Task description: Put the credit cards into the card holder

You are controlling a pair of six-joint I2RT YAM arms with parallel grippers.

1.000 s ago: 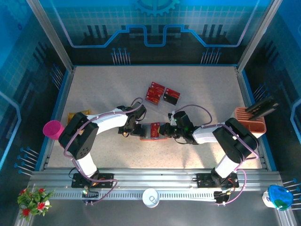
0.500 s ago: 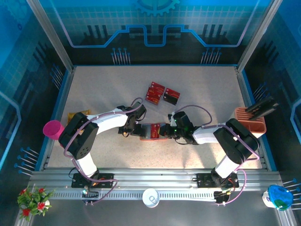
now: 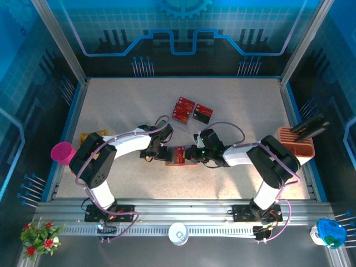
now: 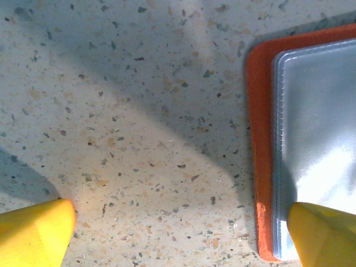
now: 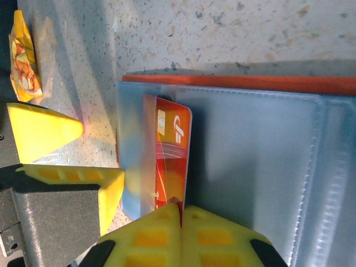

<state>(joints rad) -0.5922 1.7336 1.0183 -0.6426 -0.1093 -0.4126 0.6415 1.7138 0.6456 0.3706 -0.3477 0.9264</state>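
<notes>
Red credit card [image 5: 169,150] sits partly inside the card holder [image 5: 256,167], its long axis running away from the right gripper [image 5: 181,214], whose pressed-together fingertips touch its near end. The left gripper [image 4: 183,231] has spread fingers straddling the holder's edge.

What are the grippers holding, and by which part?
The right gripper pinches a red credit card by its nearest short edge, at the card holder. The left gripper is open, holding nothing.

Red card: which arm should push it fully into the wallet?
Right. The right end effector, shut, meets the edge of the red credit card, partly inside a pocket of the card holder. The left end effector is open, one finger over the holder's corner.
</notes>
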